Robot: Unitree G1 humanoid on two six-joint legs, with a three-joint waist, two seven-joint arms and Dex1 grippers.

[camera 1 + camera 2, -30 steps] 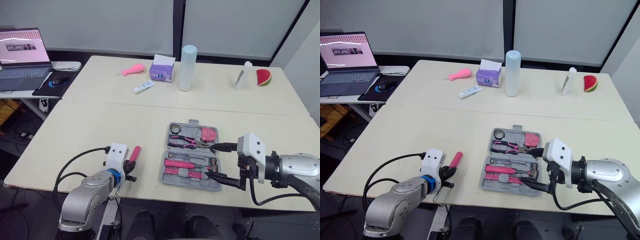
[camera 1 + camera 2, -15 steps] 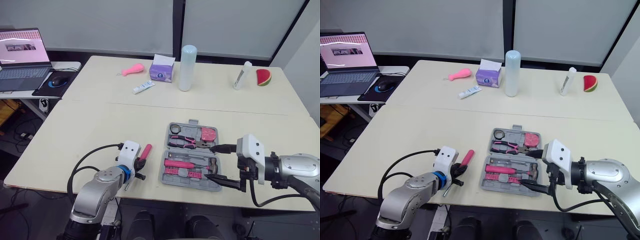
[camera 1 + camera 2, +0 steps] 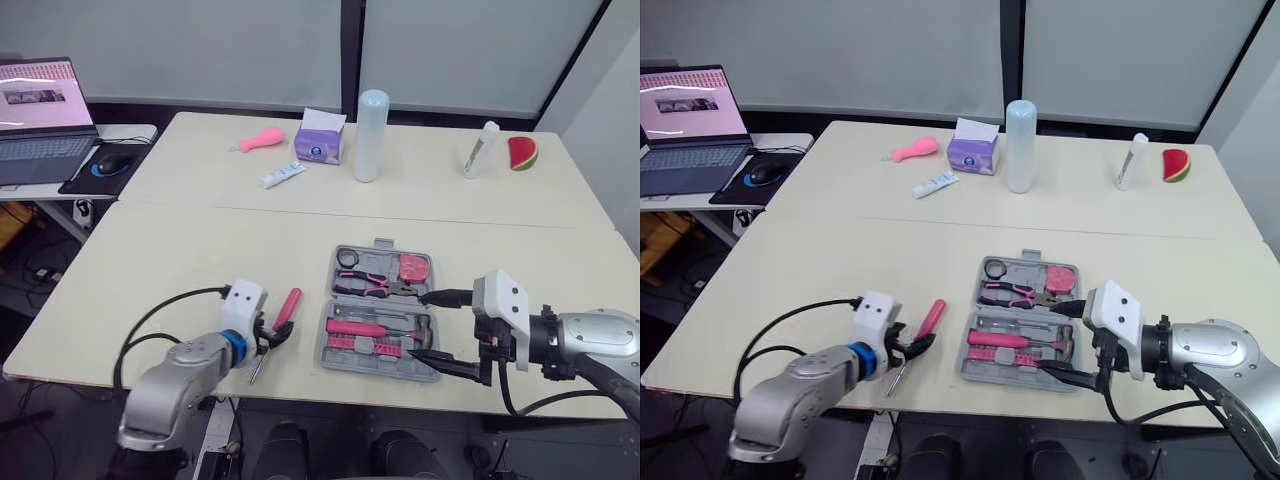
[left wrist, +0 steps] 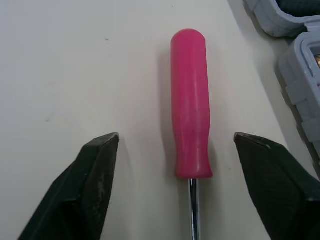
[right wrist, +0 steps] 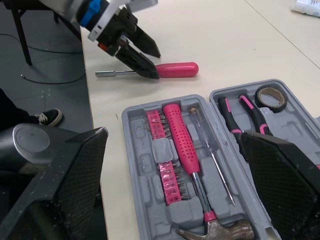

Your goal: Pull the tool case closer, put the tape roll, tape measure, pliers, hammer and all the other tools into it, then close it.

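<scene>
The grey tool case (image 3: 326, 340) lies open on the table near its front edge. In it I see a tape roll (image 5: 271, 97), pliers (image 5: 245, 117), a pink tape measure (image 3: 416, 268), a pink-handled hammer (image 5: 180, 130) and bits. A pink-handled screwdriver (image 4: 189, 100) lies flat on the table just left of the case. My left gripper (image 4: 176, 137) is open, one finger on each side of the handle's lower end and neither touching it. My right gripper (image 3: 420, 326) is open at the case's right edge, holding nothing.
At the back of the table stand a tissue box (image 3: 320, 142), a tall white cylinder (image 3: 369, 136), a pink toy (image 3: 260, 140), a tube (image 3: 283, 175), a white bottle (image 3: 480, 150) and a watermelon slice (image 3: 520, 153). A laptop (image 3: 40, 120) sits on a side desk to the left.
My left gripper carried the screwdriver right towards the case, then opened and let it go. The screwdriver now lies on the table. The right arm has stayed put.
</scene>
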